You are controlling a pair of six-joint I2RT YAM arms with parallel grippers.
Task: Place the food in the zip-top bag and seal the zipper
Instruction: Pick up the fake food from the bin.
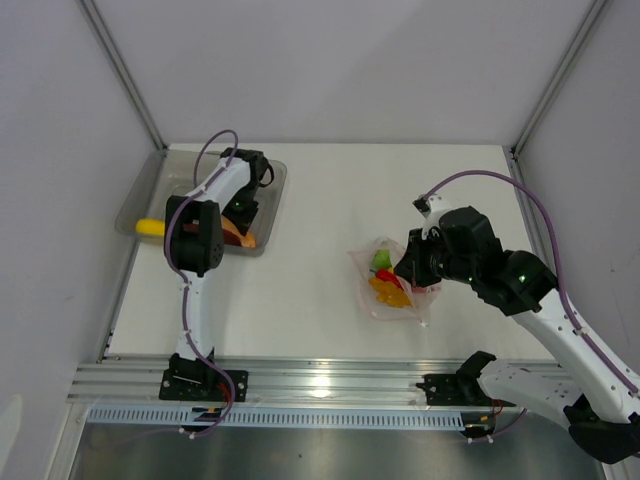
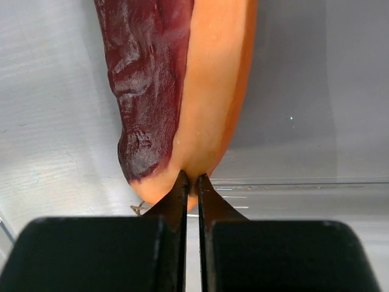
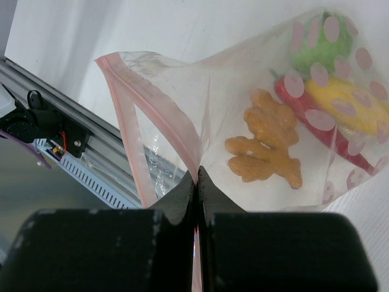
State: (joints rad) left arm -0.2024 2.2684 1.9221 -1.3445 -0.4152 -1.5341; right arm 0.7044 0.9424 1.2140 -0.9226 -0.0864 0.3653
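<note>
Nearest us, the right gripper (image 3: 196, 177) is pinched together on the crinkly clear zip-top bag (image 3: 243, 85), right at its pink zipper (image 3: 149, 112). Only this wrist view shows pink dots on the film. Inside are knobbly orange bits (image 3: 267, 143), a red chili (image 3: 298, 103), a yellow piece (image 3: 346, 106) and a green fruit (image 3: 319, 42). The left gripper (image 2: 189, 180) nips the edge of a smooth orange slice (image 2: 213, 91) with a wrinkled maroon strip. From above, we see that slice in the grey tray (image 1: 278, 190) at the table's (image 1: 330, 200) far left, and the bag lies right of centre.
</note>
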